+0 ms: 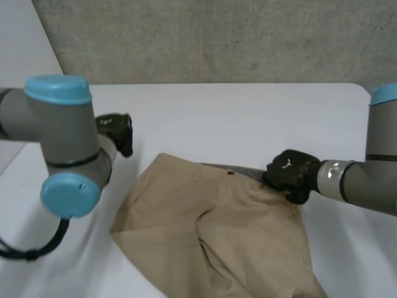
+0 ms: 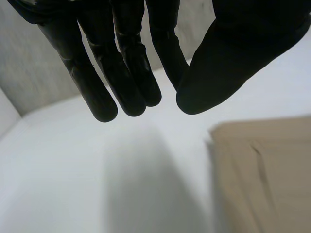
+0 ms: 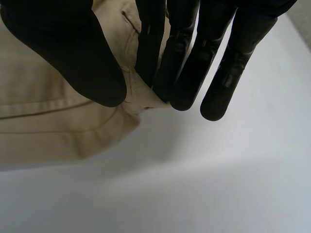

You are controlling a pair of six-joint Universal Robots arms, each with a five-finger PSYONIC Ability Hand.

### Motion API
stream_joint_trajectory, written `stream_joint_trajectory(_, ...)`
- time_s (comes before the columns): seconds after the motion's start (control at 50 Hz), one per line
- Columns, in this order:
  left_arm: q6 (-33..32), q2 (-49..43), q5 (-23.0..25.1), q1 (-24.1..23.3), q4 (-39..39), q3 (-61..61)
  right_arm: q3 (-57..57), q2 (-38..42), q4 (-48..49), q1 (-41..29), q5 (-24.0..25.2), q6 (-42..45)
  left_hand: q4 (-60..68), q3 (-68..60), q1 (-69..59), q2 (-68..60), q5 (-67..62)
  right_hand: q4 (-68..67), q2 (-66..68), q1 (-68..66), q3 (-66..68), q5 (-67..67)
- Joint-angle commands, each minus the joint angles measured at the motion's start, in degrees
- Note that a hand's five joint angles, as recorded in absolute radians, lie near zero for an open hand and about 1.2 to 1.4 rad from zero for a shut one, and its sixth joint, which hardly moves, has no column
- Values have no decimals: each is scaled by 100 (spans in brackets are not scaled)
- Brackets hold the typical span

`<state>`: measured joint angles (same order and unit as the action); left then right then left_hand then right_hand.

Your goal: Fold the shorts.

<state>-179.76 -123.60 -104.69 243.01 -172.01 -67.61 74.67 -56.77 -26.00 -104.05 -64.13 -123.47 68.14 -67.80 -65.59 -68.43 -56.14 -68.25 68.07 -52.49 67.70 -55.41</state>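
- Tan fabric shorts [image 1: 217, 236] lie spread on the white surface [image 1: 248, 118].
- My right hand [image 1: 288, 174] pinches their waistband corner between thumb and fingers [image 3: 187, 73].
- My left hand [image 1: 118, 130] hovers beside them, thumb and forefinger tips nearly closed together.

No legible txt, nos. or brand names. Only markings: small white emblem [image 1: 286, 164] on back of each hand [image 1: 293, 176], head view. Right one approx. Y-shaped; too small to read as a char. or logo name.
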Motion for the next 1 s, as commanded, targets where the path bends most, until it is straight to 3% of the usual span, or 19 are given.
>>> stream_joint_trajectory(0.02,-306,-638,1,-61,97,1232,679,-693,-449,113,-143,-562,1186,-1220,-1441,-1157,-1386,-1175,1193,-2751,1230,-1459)
stream_joint_trajectory(0.06,-297,-639,10,-131,150,1241,803,-843,-450,166,-196,-651,1138,-1172,-1393,-1109,-1339,-1175,1193,-2751,1230,-1459)
stream_joint_trajectory(0.12,-253,-674,10,-307,264,1162,1049,-1142,-335,367,-389,-643,-2268,2233,2013,2296,2067,-1175,1193,-2751,1230,-1459)
stream_joint_trajectory(0.16,-192,-613,1,-386,386,970,1146,-1239,-318,456,-556,-634,-3584,3550,3329,3613,3383,-1175,1193,-2751,1230,-1459)
stream_joint_trajectory(0.24,-60,-429,-8,-413,659,584,1401,-1284,-467,553,-1039,-433,-4342,4307,4087,4371,4141,-1175,1193,-2751,1230,-1459)
stream_joint_trajectory(0.34,134,-50,36,-421,783,91,1761,-1380,-528,964,-1751,506,-4531,4497,4276,4560,4331,-1175,1193,-2751,1230,-1459)
stream_joint_trajectory(0.4,160,178,54,-430,783,-129,1780,-1442,-546,1106,-1805,693,-4565,4530,4310,4594,4364,-1175,1193,-2751,1230,-1459)
stream_joint_trajectory(0.42,160,222,54,-430,783,-165,1719,-1503,-529,1115,-1788,658,-4615,4581,4360,4644,4414,-1175,1193,-2751,1230,-1459)
stream_joint_trajectory(0.5,160,381,27,-439,783,-262,1412,-1696,-398,1089,-1543,195,-4800,4766,4545,4829,4599,3451,-3432,1875,-3396,3167)
stream_joint_trajectory(0.56,169,451,1,-448,800,-279,1086,-1741,-160,1071,-1200,-316,-4817,4783,4562,4846,4617,4166,-4148,2591,-4111,3882)
stream_joint_trajectory(0.64,187,460,1,-518,809,-279,463,-1758,78,993,-577,-1501,-4817,4783,4562,4846,4617,4370,-4352,2794,-4315,4086)
stream_joint_trajectory(0.72,291,399,1,-579,827,-279,-73,-1662,139,730,-224,-2161,-4817,4783,4562,4846,4617,4252,-4234,2677,-4198,3968)
stream_joint_trajectory(0.88,1179,320,1,-632,923,-279,-1268,-434,770,-518,-74,-2559,-4801,4766,4546,4829,4600,4252,-4234,2677,-4197,3968)
stream_joint_trajectory(1.0,1636,126,10,-641,1161,-262,-1736,411,1334,-924,-82,-2576,-4817,4783,4562,4846,4617,4235,-4217,2660,-4181,3951)
